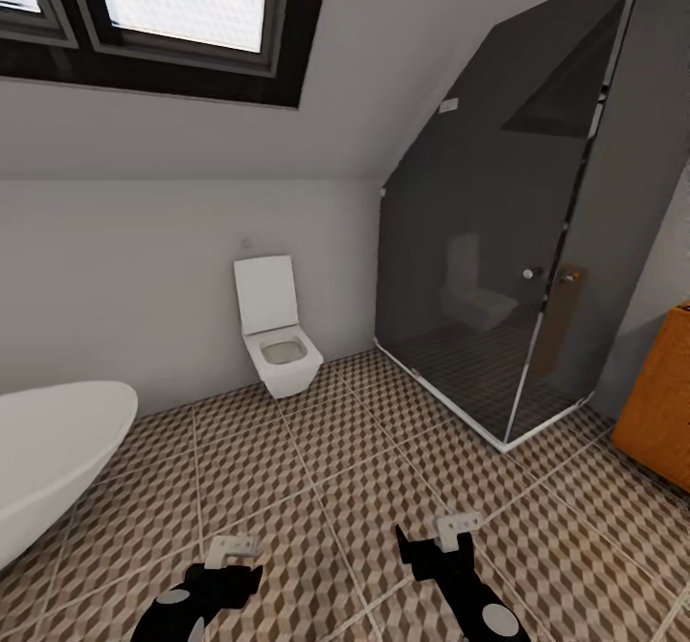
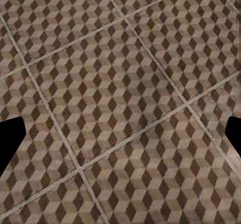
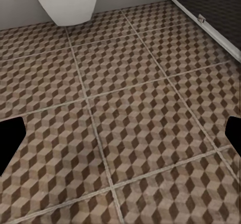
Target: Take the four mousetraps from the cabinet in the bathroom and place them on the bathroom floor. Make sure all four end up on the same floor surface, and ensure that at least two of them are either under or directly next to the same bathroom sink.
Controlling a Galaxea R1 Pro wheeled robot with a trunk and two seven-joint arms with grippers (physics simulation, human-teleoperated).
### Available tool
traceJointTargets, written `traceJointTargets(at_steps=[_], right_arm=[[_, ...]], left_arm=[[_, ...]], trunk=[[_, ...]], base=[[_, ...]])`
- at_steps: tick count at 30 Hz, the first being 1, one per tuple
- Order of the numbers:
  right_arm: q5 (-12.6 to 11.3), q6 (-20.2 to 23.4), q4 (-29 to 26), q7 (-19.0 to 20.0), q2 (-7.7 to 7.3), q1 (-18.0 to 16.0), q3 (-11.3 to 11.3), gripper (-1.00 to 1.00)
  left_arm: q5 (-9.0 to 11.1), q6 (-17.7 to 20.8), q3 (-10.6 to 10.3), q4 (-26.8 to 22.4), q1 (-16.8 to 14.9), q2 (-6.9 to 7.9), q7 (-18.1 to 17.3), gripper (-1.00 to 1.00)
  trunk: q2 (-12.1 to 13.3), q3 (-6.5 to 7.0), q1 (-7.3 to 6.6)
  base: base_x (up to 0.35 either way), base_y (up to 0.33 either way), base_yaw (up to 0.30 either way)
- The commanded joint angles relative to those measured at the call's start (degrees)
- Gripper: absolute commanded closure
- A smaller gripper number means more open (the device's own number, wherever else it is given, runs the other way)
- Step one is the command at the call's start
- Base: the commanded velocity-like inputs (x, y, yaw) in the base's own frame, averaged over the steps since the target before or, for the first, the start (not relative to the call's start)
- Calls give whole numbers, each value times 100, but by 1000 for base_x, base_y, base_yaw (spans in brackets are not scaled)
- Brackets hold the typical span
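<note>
The bathroom floor (image 1: pixel 364 470) of brown, beige and cream cube-pattern tiles spreads ahead of me. One end of the orange-brown cabinet (image 1: pixel 661 402) shows at the right edge; its drawer fronts are out of view. The mousetraps and the sink are out of view. My left gripper (image 1: pixel 230 580) hangs low over the floor, open and empty; in the left wrist view its fingertips (image 2: pixel 10 133) stand wide apart over bare tiles (image 2: pixel 120 83). My right gripper (image 1: pixel 436 556) is likewise open with nothing in it, its fingertips (image 3: pixel 10 133) spread over the tiles (image 3: pixel 130 113).
A square white toilet (image 1: pixel 276 335) (image 3: pixel 68 0) stands against the far wall. The oval white bathtub (image 1: pixel 48 460) is at the left. A dark glass shower enclosure (image 1: pixel 517 240) with a white sill (image 3: pixel 206 23) fills the right corner, next to the cabinet. A window (image 1: pixel 182 0) sits above.
</note>
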Motion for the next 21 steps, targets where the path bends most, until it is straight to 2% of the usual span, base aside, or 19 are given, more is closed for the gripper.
traceJointTargets(at_steps=[1, 11, 21], right_arm=[[0, 33, -8, -18, -1, -4, 8, -100], [0, 33, -8, -17, -1, -4, 10, -100], [0, 33, -8, -16, -1, -4, 11, -100]], left_arm=[[7, 29, -2, -8, -2, 0, 9, -100], [7, 29, -2, -4, -2, 0, 9, -100], [7, 30, -2, -1, -2, 0, 9, -100]], trunk=[[-4, -7, 0], [-4, -7, 0], [-4, -7, 0]], base=[[0, 0, -124], [11, -10, -123], [189, -162, -121]])
